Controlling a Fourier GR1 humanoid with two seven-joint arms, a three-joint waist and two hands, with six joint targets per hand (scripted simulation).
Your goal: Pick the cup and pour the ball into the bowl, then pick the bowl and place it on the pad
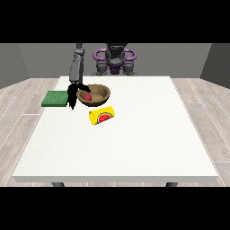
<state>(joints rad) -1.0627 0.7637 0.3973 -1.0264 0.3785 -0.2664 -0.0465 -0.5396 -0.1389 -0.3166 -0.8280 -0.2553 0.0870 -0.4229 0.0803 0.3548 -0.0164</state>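
Front view: red ball already in brown bowl, at 11 o'clock on the white bench. Yellow cup tipped over at the bowl's 5 o'clock. Hand at the view's left at the bowl's 9 o'clock rim, fingers unclear. Best to lift level, then slide toward 9 o'clock onto the green pad.

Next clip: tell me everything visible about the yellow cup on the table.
The cup is yellow with a red and green watermelon-slice picture on its side. It lies tipped over on the white table, its length running across the view, slightly slanted. It sits just in front of the brown bowl, apart from it, nearer the camera. No robot hand touches it. The red ball is in the bowl, not the cup. Its material cannot be told.
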